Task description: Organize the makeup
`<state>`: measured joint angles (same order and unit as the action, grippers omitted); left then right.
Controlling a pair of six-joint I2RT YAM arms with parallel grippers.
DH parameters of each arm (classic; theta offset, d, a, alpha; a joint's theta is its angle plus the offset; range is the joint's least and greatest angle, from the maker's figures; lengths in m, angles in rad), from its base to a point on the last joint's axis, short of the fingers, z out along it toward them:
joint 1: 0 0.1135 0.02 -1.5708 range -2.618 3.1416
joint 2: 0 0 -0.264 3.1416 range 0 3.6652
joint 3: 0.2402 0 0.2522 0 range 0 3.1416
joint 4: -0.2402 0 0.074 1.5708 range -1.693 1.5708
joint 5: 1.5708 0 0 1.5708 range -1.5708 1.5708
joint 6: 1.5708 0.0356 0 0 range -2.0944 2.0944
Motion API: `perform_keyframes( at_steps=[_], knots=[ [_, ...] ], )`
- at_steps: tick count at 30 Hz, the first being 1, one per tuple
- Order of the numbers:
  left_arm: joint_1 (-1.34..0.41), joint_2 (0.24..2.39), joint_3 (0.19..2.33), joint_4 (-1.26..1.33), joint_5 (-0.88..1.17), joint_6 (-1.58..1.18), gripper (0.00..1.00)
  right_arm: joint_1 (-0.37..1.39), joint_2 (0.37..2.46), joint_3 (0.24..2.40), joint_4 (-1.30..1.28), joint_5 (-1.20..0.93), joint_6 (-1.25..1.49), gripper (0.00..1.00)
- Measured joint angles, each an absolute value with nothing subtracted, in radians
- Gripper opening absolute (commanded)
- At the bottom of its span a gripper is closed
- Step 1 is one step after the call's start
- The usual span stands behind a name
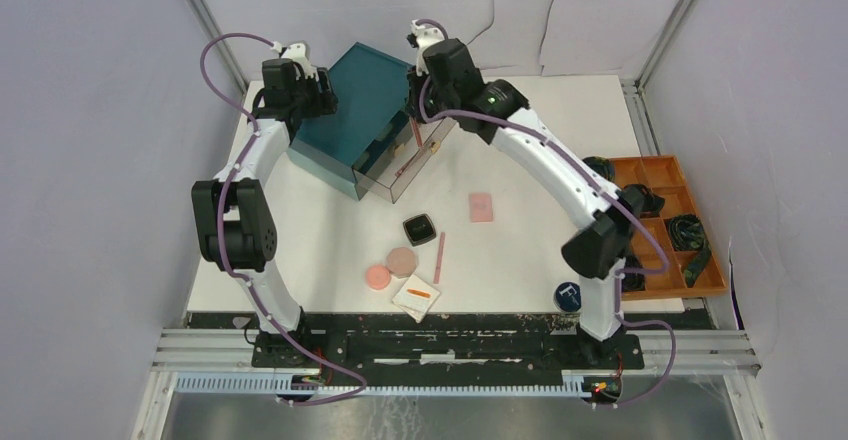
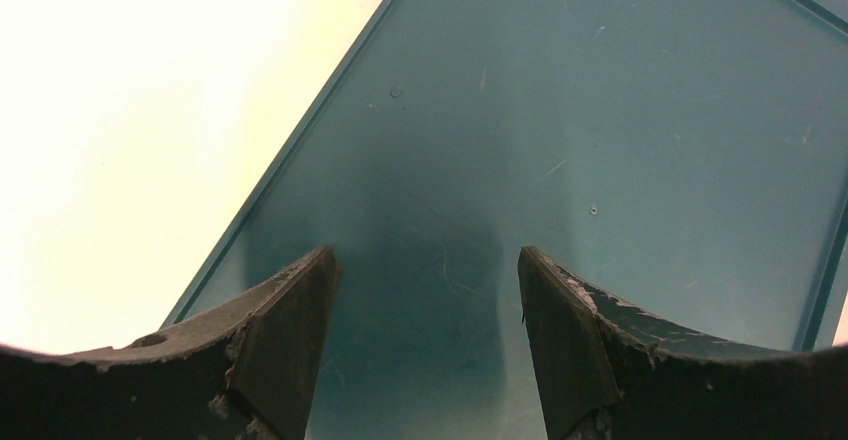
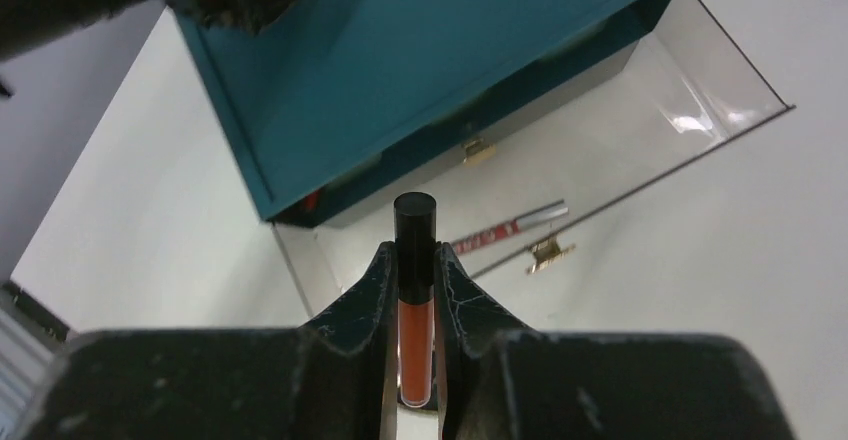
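My right gripper (image 3: 415,260) is shut on an orange-red lip gloss tube (image 3: 415,340) with a black cap, held above the teal box's pulled-out clear drawer (image 3: 640,130). A red-and-silver stick (image 3: 510,227) lies in that drawer. From above, the right gripper (image 1: 413,125) hangs at the drawer's back. My left gripper (image 2: 425,260) is open and empty over the teal box lid (image 2: 560,130). On the table lie a black compact (image 1: 419,229), pink square (image 1: 481,207), beige disc (image 1: 401,261), pink disc (image 1: 377,277), pink stick (image 1: 439,257), white pad (image 1: 416,296) and dark-blue tin (image 1: 568,295).
The teal drawer box (image 1: 360,100) stands at the back left, its drawer open toward the front right. An orange compartment tray (image 1: 670,222) with dark rolled bundles sits at the right edge. White walls close in the back and both sides.
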<state>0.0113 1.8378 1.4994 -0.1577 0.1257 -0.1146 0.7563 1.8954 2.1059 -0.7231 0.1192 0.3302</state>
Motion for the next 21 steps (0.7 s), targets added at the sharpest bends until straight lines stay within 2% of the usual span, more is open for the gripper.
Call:
perform_keyframes(
  at_steps=[6, 7, 10, 11, 14, 17, 21],
  knots=[
    [0.011, 1.838, 1.499, -0.158, 0.127, -0.115, 0.75, 0.675, 2.152, 2.249, -0.682, 0.043, 0.395, 0.11],
    [0.012, 1.838, 1.499, -0.158, 0.129, -0.115, 0.75, 0.668, 2.178, 2.249, -0.679, 0.039, 0.406, 0.17],
    [0.013, 1.837, 1.499, -0.158, 0.132, -0.115, 0.75, 0.656, 2.228, 2.236, -0.642, 0.025, 0.439, 0.41],
    [0.013, 1.837, 1.499, -0.157, 0.132, -0.115, 0.75, 0.656, 2.23, 2.226, -0.627, 0.026, 0.447, 0.44],
    [0.014, 1.837, 1.499, -0.157, 0.133, -0.115, 0.75, 0.659, 2.23, 2.223, -0.582, 0.025, 0.464, 0.64],
    [0.014, 1.837, 1.499, -0.156, 0.133, -0.115, 0.75, 0.661, 2.224, 2.206, -0.542, 0.027, 0.459, 0.68],
    [0.014, 1.837, 1.499, -0.156, 0.133, -0.115, 0.75, 0.663, 2.17, 2.106, -0.516, 0.035, 0.445, 0.68]
  ],
)
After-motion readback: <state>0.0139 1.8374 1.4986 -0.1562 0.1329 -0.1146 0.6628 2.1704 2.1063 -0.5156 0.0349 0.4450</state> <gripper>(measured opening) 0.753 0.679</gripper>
